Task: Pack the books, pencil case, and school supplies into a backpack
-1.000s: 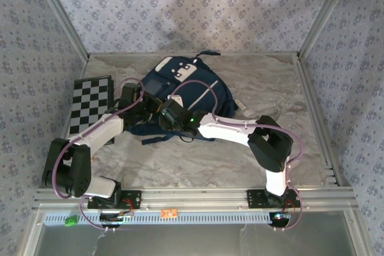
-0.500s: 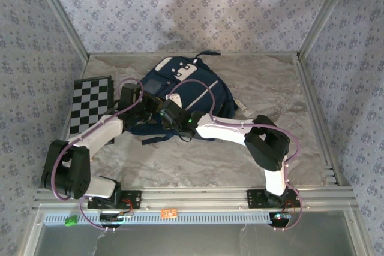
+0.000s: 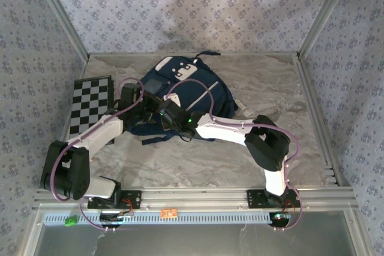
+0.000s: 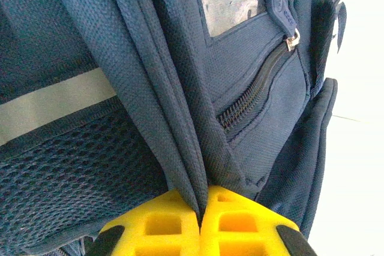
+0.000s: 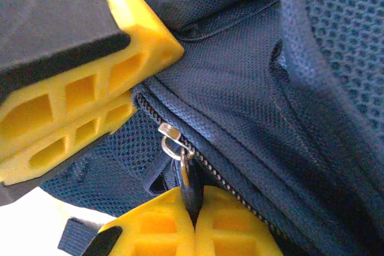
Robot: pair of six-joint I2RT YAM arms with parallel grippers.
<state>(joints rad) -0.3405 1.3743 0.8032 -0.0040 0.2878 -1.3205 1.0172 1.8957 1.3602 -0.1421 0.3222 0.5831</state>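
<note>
The navy backpack (image 3: pixel 198 88) lies in the middle of the table with its white patches toward the back. My left gripper (image 4: pixel 201 208) is shut on a fold of the backpack's fabric (image 4: pixel 174 118) at its left side (image 3: pixel 143 109). My right gripper (image 5: pixel 193 208) is shut on the dark zip pull (image 5: pixel 189 187), which hangs from a metal slider (image 5: pixel 171 139) on the zipper (image 5: pixel 240 193). The left gripper's yellow fingers (image 5: pixel 78 106) sit just above that slider. A small pale oblong item (image 3: pixel 244 108) lies by the backpack's right edge. The books and the pencil case are out of view.
A black-and-white checkered board (image 3: pixel 90 103) lies at the left, beside my left arm. A front pocket zipper (image 4: pixel 255 91) with its own pull (image 4: pixel 282 16) shows on the backpack. Metal frame posts and patterned walls close in the table.
My right gripper has shifted slightly left along the backpack with the zip pull in it. The left arm has stayed put.
</note>
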